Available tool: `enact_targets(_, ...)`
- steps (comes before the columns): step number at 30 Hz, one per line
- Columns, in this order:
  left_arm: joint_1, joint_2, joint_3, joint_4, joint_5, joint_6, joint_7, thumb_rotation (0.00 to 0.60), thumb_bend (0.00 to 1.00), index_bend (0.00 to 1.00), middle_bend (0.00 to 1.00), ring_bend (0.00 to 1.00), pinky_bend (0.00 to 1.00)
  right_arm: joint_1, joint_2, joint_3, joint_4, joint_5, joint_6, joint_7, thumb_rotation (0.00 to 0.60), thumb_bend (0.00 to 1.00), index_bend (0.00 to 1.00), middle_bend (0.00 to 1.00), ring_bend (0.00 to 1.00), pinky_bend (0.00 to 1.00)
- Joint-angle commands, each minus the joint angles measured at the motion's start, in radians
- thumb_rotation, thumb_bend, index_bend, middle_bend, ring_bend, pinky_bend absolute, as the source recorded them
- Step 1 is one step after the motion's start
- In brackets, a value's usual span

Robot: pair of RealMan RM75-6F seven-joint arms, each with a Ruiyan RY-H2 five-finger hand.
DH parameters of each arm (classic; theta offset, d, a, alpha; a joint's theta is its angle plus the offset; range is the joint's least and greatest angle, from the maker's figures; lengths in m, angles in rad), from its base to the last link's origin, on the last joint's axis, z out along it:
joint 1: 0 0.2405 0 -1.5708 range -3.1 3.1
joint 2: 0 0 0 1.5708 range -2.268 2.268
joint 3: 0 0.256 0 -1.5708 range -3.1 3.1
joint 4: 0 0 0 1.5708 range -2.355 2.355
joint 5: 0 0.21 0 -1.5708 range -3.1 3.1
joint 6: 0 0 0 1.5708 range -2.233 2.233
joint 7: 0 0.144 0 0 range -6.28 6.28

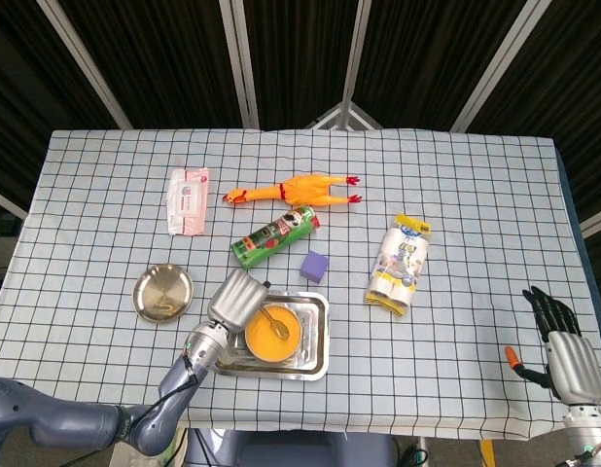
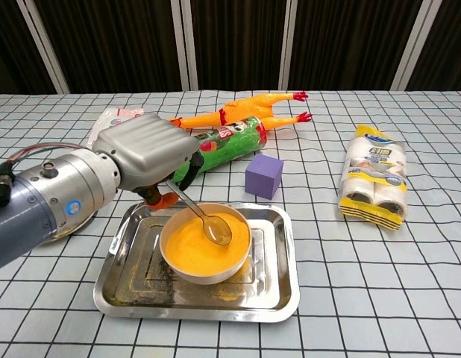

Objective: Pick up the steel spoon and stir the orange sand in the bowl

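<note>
Now, left hand (image 2: 145,156): fingers closed around spoon (image 2: 208,221)
Spoon: tip in sand (image 2: 197,246), bowl (image 2: 204,270)
Right hand (image 1: 563,341): fingers apart, holding nothing

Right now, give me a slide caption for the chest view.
Left hand holds the steel spoon in the bowl of orange sand on a steel tray.
</note>
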Motion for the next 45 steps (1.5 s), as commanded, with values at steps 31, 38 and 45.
enact_targets(31, -0.153, 0.12, 0.116, 0.068, 0.37, -0.095, 0.384, 0.6, 0.72, 0.8, 1.0, 1.0, 1.0, 0.001, 0.006, -0.001, -0.009, 0.001, -0.006, 0.014, 0.6, 0.4, 0.0, 0.0, 0.0, 0.0)
enact_targets(38, -0.171, 0.114, 0.097, 0.076, 0.355, -0.133, 0.456, 0.6, 0.72, 0.81, 1.0, 1.0, 1.0, 0.002, 0.015, 0.002, -0.018, 0.026, -0.024, 0.033, 0.6, 0.4, 0.0, 0.0, 0.0, 0.0)
enact_targets(45, -0.173, 0.119, 0.087, 0.076, 0.366, -0.139, 0.454, 0.6, 0.72, 0.81, 1.0, 1.0, 1.0, 0.002, 0.016, 0.001, -0.02, 0.022, -0.023, 0.03, 0.6, 0.4, 0.0, 0.0, 0.0, 0.0)
